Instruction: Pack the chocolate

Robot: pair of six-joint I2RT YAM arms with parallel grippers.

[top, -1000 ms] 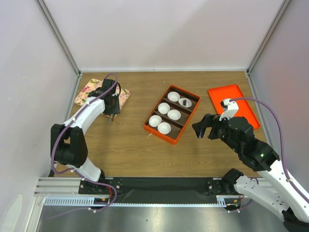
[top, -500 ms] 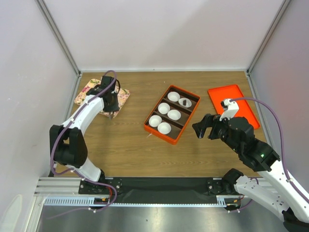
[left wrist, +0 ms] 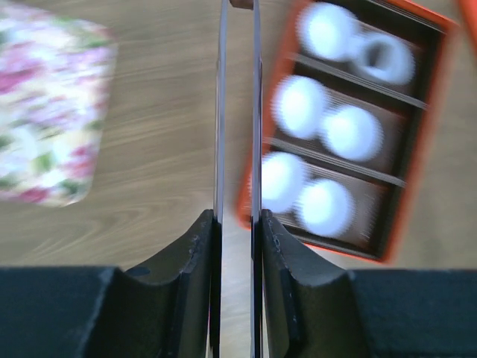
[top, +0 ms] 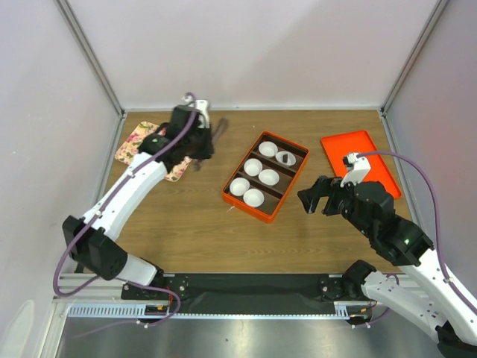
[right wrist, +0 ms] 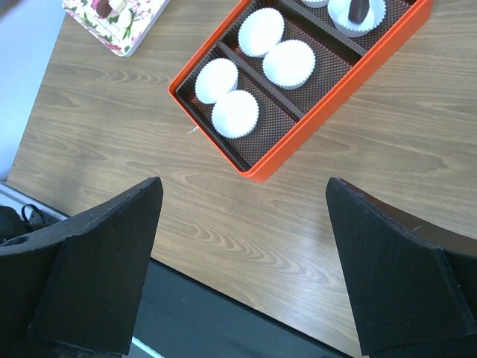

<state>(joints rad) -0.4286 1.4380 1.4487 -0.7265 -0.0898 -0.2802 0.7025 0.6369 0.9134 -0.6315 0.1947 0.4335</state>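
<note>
My left gripper (top: 203, 140) (left wrist: 237, 216) is shut on thin metal tweezers (left wrist: 256, 112). A small dark brown chocolate (left wrist: 240, 3) is pinched at their tips. The tweezers hang above the table between the floral tray (top: 138, 143) and the orange divided box (top: 289, 189), near the box's left edge (left wrist: 246, 201). The box holds several white paper cups (top: 254, 197); the far right cup holds one dark chocolate (top: 285, 157) (right wrist: 358, 9). Another piece (right wrist: 103, 7) lies on the floral tray. My right gripper (top: 313, 200) (right wrist: 242, 186) is open and empty, right of the box.
An orange lid (top: 360, 160) lies flat at the far right. White walls with metal posts close in the table on three sides. A black strip runs along the near edge (right wrist: 223, 313).
My left arm has swung from over the floral tray to the right and farther back, toward the orange box, with the tweezers in its grip. The right arm has not moved.
</note>
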